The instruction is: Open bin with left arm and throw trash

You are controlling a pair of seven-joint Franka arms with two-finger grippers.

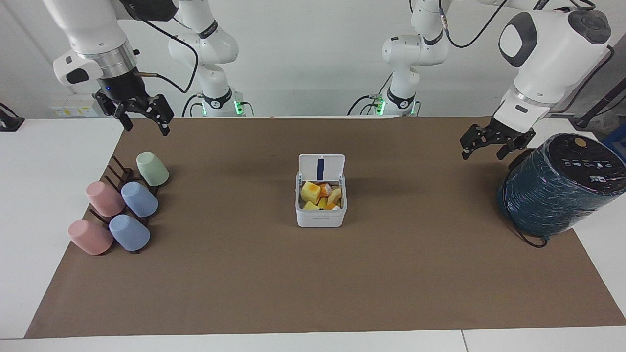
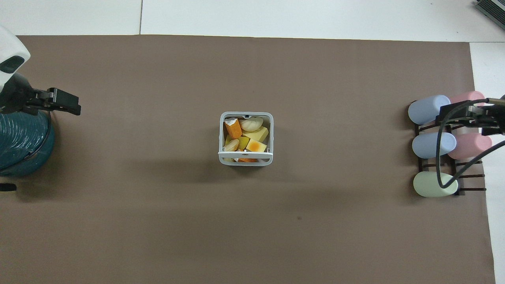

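Over the mat's 3 o'clock edge in the facing view, my left gripper [image 1: 486,144] hangs wide and empty; right gripper [image 1: 142,113] likewise, near 10. At centre, bin [image 1: 321,216] open, trash [image 1: 320,195] inside: I judge the job done.

Your right arm raised at the facing view's upper left, its right hand [image 1: 143,116] hanging fingers spread and empty, your left arm bent at the upper right, left hand [image 1: 490,144] tilted downward, fingers apart, holding nothing
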